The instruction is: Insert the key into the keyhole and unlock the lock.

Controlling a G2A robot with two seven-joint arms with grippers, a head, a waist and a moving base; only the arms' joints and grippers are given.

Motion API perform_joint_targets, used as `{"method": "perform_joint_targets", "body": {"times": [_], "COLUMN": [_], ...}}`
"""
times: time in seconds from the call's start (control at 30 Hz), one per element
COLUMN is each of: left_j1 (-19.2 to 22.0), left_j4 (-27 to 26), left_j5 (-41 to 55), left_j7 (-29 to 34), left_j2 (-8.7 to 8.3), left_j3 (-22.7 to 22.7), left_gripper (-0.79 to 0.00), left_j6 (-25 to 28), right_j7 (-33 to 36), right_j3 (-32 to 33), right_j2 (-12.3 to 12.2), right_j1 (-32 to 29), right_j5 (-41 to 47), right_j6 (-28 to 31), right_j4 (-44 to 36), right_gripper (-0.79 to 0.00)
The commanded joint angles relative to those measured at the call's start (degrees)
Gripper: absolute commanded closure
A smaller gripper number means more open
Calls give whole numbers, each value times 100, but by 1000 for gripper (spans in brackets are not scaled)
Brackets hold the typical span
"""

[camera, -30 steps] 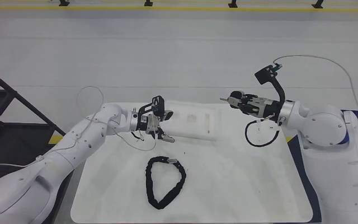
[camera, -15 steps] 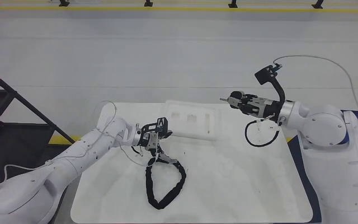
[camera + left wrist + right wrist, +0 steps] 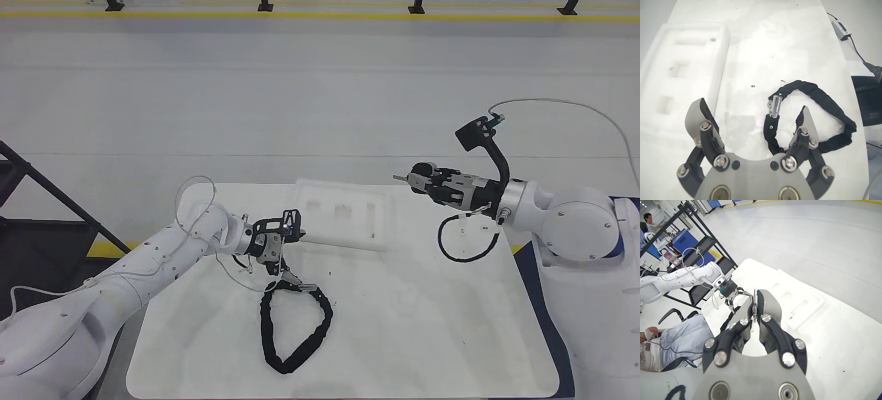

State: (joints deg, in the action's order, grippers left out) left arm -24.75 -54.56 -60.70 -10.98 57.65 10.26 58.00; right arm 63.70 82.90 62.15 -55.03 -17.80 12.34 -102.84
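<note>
One black-sleeved chain lock (image 3: 264, 325) lies in a closed loop on the white table (image 3: 430, 330). Its single chrome lock cylinder (image 3: 776, 106) sits at the loop's far end, between the spread fingers of the left end effector (image 3: 753, 106), which holds nothing. One key (image 3: 754, 308) is pinched in the closed right end effector (image 3: 755, 298), raised well apart from the lock. One white foam tray (image 3: 340, 238) with three recesses lies just beyond the loop.
</note>
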Motion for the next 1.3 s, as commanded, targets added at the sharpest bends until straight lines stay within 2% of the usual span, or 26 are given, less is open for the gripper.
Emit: {"method": "perform_joint_targets", "body": {"times": [0.0, 0.4, 0.57, 0.7, 0.9, 1.27], "left_j1": [0, 0, -226, -401, -623, -698], "left_j4": [0, 0, -38, -85, 147, 591], "left_j5": [0, 0, -115, -684, -1575, -2914], "left_j7": [-1, -1, -100, -692, -1696, -3012], "left_j2": [0, 0, 2, -4, 10, 233], "left_j3": [0, 0, 121, 161, 143, -47], "left_gripper": [-785, -785, -785, -785, -785, -785], "left_j6": [0, 0, -216, -277, -318, -416], "right_j7": [0, 0, 0, 0, 0, 0], "right_j3": [0, 0, 0, 0, 0, 0], "right_j2": [0, 0, 0, 0, 0, 0], "right_j1": [0, 0, 0, 0, 0, 0], "right_j5": [0, 0, 0, 0, 0, 0], "right_j6": [0, 0, 0, 0, 0, 0], "right_j4": [0, 0, 0, 0, 0, 0], "right_gripper": [0, 0, 0, 0, 0, 0]}}
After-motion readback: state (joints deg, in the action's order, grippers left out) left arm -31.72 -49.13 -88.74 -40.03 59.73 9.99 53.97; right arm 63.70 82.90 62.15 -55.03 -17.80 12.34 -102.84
